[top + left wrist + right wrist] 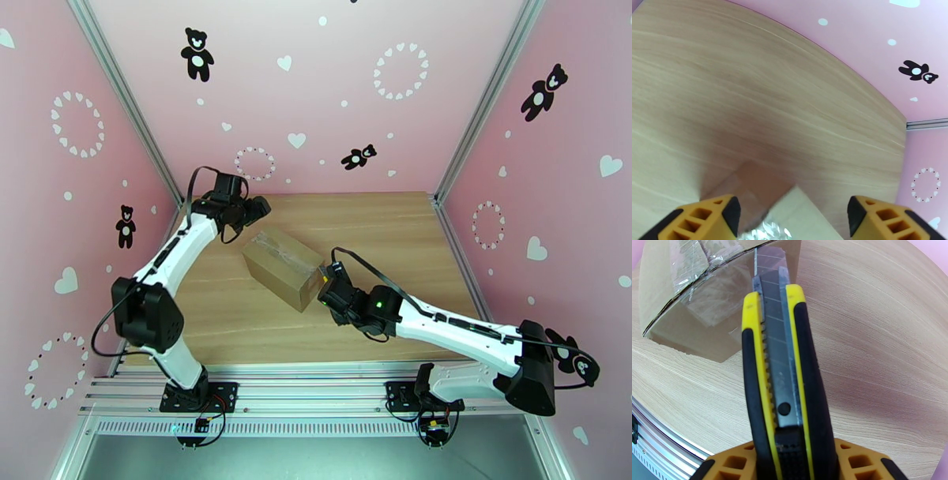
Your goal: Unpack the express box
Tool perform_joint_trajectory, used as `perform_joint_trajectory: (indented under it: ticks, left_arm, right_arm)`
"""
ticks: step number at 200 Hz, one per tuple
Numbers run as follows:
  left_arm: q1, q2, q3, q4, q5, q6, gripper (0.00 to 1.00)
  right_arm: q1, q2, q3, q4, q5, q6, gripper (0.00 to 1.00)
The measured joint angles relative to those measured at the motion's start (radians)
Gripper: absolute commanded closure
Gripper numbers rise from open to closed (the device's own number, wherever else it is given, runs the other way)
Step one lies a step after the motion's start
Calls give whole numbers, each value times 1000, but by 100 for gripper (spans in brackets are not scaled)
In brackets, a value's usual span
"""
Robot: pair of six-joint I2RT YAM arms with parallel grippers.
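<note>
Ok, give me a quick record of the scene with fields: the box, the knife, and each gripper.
express box: brown cardboard, taped, flaps down, on the wooden table
utility knife: yellow and black, blade out, tip at the box's taped edge
right gripper: shut on the utility knife's handle
left gripper: open, over the box's far end, holding nothing

Small brown cardboard box (282, 267), taped shut, shiny on top, lying flat and slanted, just left of middle.
</note>
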Motion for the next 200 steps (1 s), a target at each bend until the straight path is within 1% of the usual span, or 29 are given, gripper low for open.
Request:
perform_joint_trajectory:
  ticks: [30,54,126,200]
  left_arm:
    - [1,89,81,-28,30,27,25]
    - [1,121,90,-36,53,36,25]
    - [1,128,79,-41,100,39,26]
    - [-11,128,35,-17,113,37,27]
  right_arm:
    - [-5,4,3,2,-2,-10,100]
    - [-7,12,11,3,-2,-19,100]
    - [-14,17,16,8,-15,-22,100]
    - [-37,17,16,29,-54,-21,100]
